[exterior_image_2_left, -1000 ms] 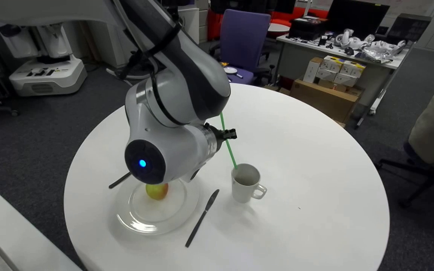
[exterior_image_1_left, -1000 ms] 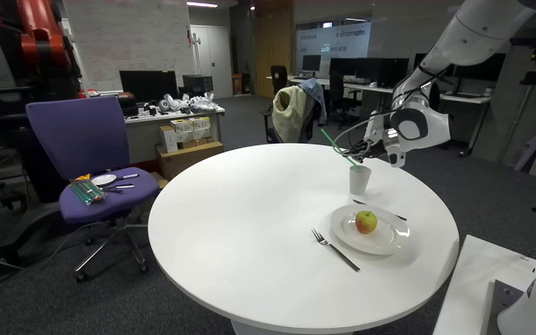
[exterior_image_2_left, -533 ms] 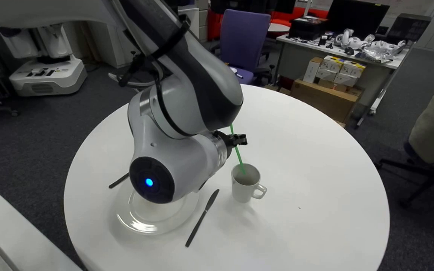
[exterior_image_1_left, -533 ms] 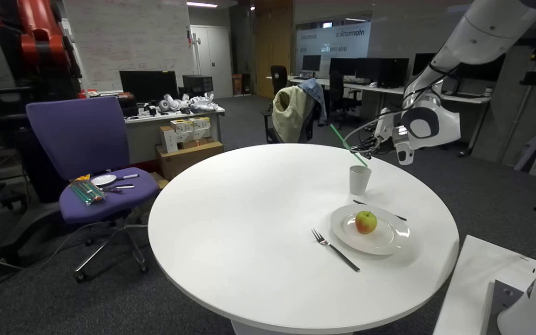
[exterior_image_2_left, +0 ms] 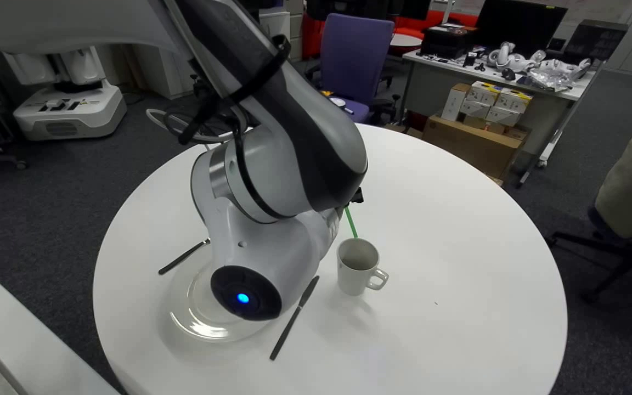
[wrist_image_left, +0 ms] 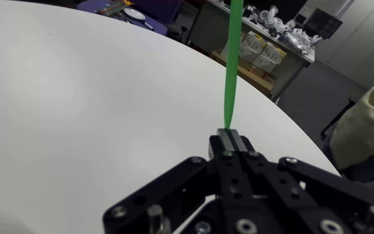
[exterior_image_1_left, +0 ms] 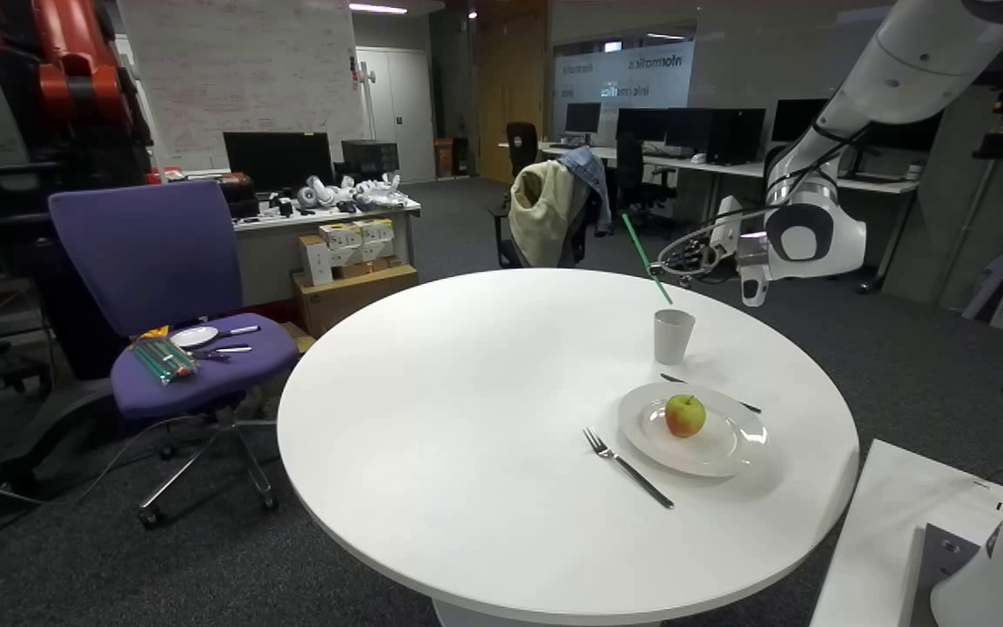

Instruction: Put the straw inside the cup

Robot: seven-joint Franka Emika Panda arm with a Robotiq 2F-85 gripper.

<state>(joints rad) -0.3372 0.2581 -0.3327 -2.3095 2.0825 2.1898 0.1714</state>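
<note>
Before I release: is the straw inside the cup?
No: in an exterior view, the straw ends above the rim of the cup, with a gap between.

Straw, tip beyond wrist view's top edge

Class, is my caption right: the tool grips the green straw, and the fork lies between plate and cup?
Wrong utensil: an exterior view shows a knife between plate and cup; the fork is at the plate's other side. The tool does grip the green straw.
</note>
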